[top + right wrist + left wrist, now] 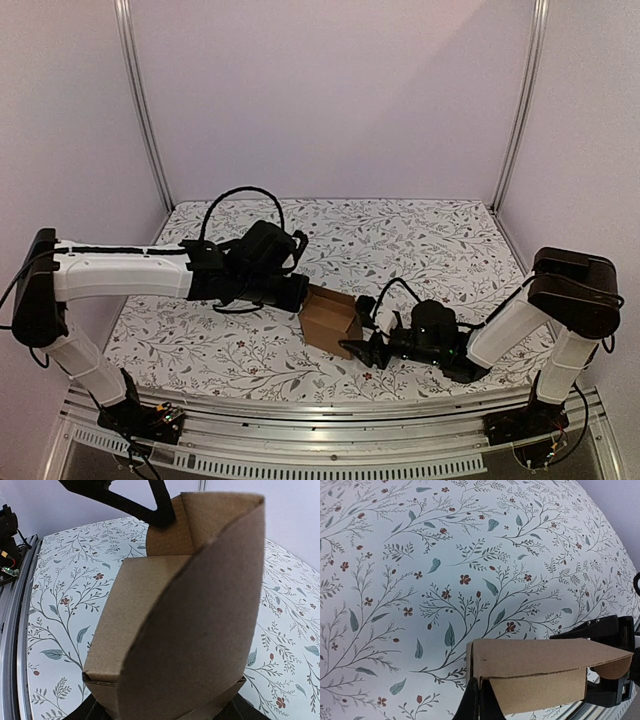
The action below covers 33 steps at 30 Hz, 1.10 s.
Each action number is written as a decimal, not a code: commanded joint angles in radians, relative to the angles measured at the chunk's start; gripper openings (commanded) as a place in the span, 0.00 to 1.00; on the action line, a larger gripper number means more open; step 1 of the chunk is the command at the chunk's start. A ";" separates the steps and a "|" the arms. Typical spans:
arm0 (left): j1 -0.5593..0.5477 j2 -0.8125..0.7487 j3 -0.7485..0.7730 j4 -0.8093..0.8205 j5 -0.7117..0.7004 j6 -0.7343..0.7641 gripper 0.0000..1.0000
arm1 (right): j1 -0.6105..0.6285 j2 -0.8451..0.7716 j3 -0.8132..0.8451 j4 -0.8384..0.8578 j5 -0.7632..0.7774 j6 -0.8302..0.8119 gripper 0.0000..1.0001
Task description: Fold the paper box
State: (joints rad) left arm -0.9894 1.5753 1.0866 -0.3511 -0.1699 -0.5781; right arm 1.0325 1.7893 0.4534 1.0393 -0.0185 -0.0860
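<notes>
Step in hand: closing the flaps. We judge the paper box (330,318) already raised into a small carton but not yet shut. It stands on the desk (430,240) toward the near edge, about midway between the two arms.

Left tool (480,706): fingers pressed close together on the edge of one carton wall at a corner, pinching the cardboard. We read this as the anchoring hold.

Right tool (362,347): at the opposite, nearer end of the carton. In its wrist view the fingers (97,711) stand spread on either side of the carton's base, with the large flap (200,630) rising between them. We cannot tell whether they bear on the cardboard.

Box, appearance: plain brown, matte, unprinted. The large flap bows outward in a soft curve and does not lie flat. In the left wrist view its rounded tip reaches the right tool. A flat panel sits beneath it. At one lower corner the layers do not quite meet.

Next move, our judgement: the right tool must press the bowed flap down and inward until it seats, while the left tool keeps the carton from sliding on the desk. A hard push risks creasing the curved flap.
</notes>
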 commanded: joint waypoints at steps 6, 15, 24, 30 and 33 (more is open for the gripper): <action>-0.035 0.015 -0.053 -0.106 -0.012 -0.030 0.00 | -0.003 0.018 0.014 -0.066 0.097 0.014 0.73; -0.041 0.014 -0.037 -0.108 -0.037 -0.048 0.00 | -0.002 -0.080 -0.016 -0.067 0.121 0.022 0.89; -0.055 0.025 0.010 -0.126 -0.061 -0.101 0.00 | -0.003 -0.293 -0.039 -0.225 0.034 0.047 0.91; -0.072 0.049 0.042 -0.147 -0.100 -0.137 0.00 | -0.006 -0.495 0.001 -0.518 0.030 0.079 0.90; -0.079 0.052 0.052 -0.163 -0.134 -0.161 0.00 | -0.034 -0.583 0.027 -0.642 -0.032 0.130 0.91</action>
State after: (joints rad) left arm -1.0424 1.5963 1.1248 -0.4286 -0.2649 -0.6937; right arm 1.0267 1.2903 0.4416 0.6353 0.0154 -0.0189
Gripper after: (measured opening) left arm 0.005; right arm 0.904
